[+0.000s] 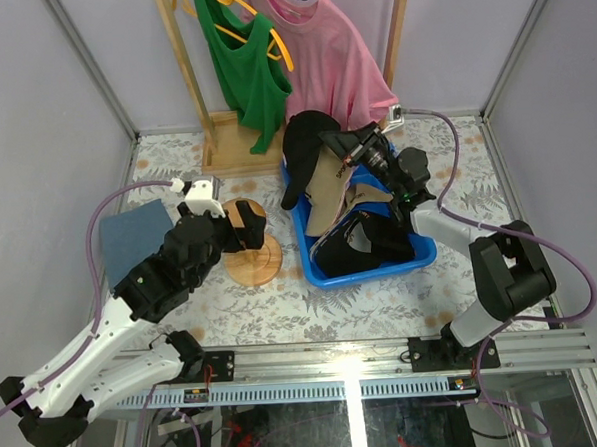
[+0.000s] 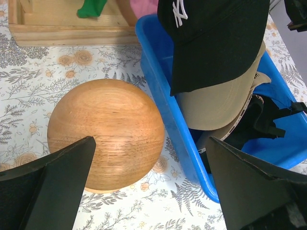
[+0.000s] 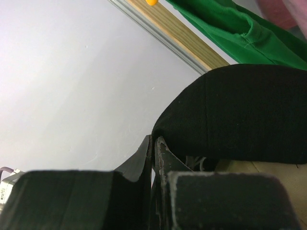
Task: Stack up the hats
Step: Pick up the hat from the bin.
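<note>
Top external view has the left arm reaching in over the round wooden knob stand (image 1: 255,258) near the middle of the floral worktop (image 1: 363,310). Its left end effector (image 1: 231,227) is spread wide with nothing between the fingers. From the left wrist camera the two dark fingers (image 2: 53,187) sit either side of the rounded wooden knob, above it and not touching.

To the right stands a blue bin (image 1: 381,269) with the hats in it. A black cap (image 1: 309,138) with a pale emblem on its crown lies on top of a tan cap (image 1: 325,192). The pair tilts up over the bin's far left corner, the black brim overhanging the bin wall. Another dark cap (image 1: 365,245) lies lower in the bin.

The right end effector (image 1: 343,146) is up at the back of the raised pair. Its fingers are pressed together and, in the right wrist view, the edge of the black cap meets their tips, so it looks pinched there.

Behind the bin a green tank top (image 1: 242,71) and a pink T-shirt (image 1: 325,52) hang from a wooden rack. A blue-grey pad (image 1: 134,237) lies at the left of the worktop.
</note>
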`<state>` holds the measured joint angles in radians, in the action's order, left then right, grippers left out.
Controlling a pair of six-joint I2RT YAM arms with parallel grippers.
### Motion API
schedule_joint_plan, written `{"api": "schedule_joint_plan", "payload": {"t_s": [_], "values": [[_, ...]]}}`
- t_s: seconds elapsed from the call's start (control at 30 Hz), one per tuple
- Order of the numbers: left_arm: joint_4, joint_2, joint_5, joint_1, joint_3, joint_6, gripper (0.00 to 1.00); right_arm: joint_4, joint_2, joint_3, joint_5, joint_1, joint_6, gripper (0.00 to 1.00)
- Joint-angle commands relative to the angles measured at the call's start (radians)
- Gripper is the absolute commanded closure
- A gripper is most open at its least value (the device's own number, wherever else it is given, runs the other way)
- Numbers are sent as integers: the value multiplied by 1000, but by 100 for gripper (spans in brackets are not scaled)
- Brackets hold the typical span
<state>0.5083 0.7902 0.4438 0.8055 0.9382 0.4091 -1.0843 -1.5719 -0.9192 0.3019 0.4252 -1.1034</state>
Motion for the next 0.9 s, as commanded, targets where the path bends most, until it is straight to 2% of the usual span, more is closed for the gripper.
{"api": "schedule_joint_plan", "payload": {"t_s": [0.0,0.63,0.87], "values": [[-74,3,-7,3,38,-21,0,-194,21,-111,27,-6,-18,100],[-78,21,23,3,70,-42,0,-258,-82,-276,66,-34,-58,100],[-71,-34,134,2,61,-6,0,-351,-127,-302,115,-21,-195,100]]}}
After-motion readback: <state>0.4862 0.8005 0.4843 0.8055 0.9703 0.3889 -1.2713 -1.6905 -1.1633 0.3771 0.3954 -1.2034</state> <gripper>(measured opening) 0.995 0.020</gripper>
